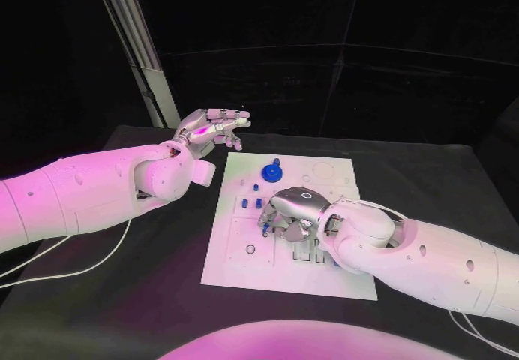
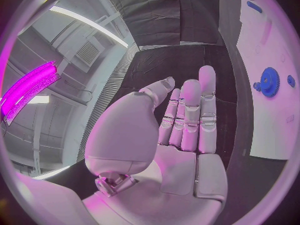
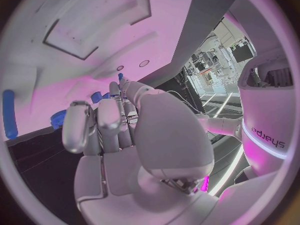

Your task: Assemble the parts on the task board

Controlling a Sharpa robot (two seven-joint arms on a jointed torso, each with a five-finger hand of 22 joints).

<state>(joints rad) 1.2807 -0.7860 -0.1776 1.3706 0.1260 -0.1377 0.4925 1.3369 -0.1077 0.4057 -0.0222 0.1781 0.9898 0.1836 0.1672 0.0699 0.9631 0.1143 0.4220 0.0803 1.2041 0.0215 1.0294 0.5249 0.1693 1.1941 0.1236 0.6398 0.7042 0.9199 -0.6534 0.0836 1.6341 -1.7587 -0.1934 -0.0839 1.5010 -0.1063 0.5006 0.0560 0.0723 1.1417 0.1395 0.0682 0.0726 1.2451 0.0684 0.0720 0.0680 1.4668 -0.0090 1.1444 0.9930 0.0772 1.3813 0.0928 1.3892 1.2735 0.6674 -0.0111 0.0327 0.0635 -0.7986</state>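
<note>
Right hand (image 1: 292, 216) is above the middle of the board (image 1: 244, 262), fingers curled toward the plate; can't tell if it's holding a part. Small blue parts (image 1: 252, 202) sit just left of its fingers, gear (image 1: 274, 172) just beyond. I count one gear and roughly four small pieces. Left hand (image 1: 214, 127) hangs off the far-left corner, fingers loosely apart, holding nothing, well farther off.

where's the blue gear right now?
In the head view the blue gear sits on the task board near its far edge, just beyond the right hand and right of the raised left hand.
</note>
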